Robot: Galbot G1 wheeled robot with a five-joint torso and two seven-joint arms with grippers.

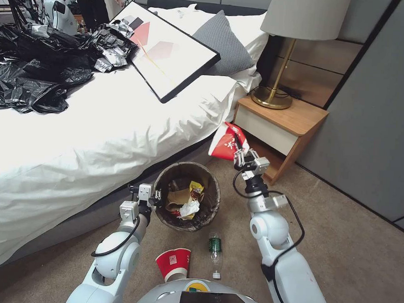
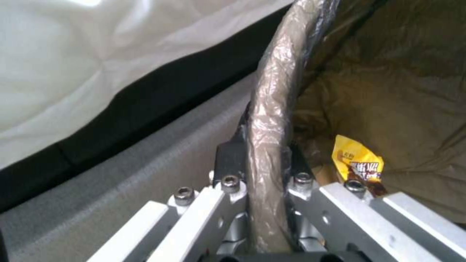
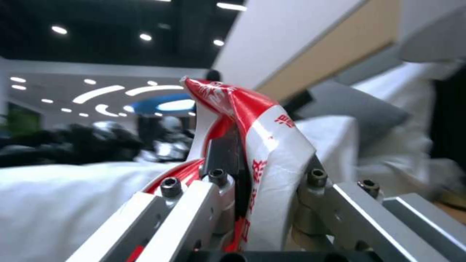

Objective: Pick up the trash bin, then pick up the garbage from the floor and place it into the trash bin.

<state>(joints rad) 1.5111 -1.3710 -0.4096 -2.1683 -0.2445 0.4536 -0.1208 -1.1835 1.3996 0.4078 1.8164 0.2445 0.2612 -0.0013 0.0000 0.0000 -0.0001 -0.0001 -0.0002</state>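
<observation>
I have the left gripper [image 2: 264, 160] clamped on the rim of the trash bin [image 1: 162, 202], on the bin's side nearest the bed [image 1: 100, 133]; in the left wrist view the bag-covered rim runs straight between the two dark fingers [image 2: 228, 160], one finger outside the wall and one inside, both pressed against it. The bin sits beside the bed's edge above the carpet [image 1: 340, 247], and I can see a yellow snack wrapper [image 1: 196, 188], a white tissue [image 1: 189, 209] and brown paper inside it. My right gripper [image 1: 240, 154] is raised to the right of the bin and beyond it, near the nightstand [image 1: 297, 122], with its fingers closed on a crushed red paper cup [image 1: 227, 142]; in the right wrist view the flattened cup wall is pinched between the fingers and the rest of the cup sticks out past their tips. On the carpet close to my base lie another red paper cup [image 1: 174, 263] and a clear green-labelled bottle [image 1: 214, 254], just beside each other and short of the bin.
</observation>
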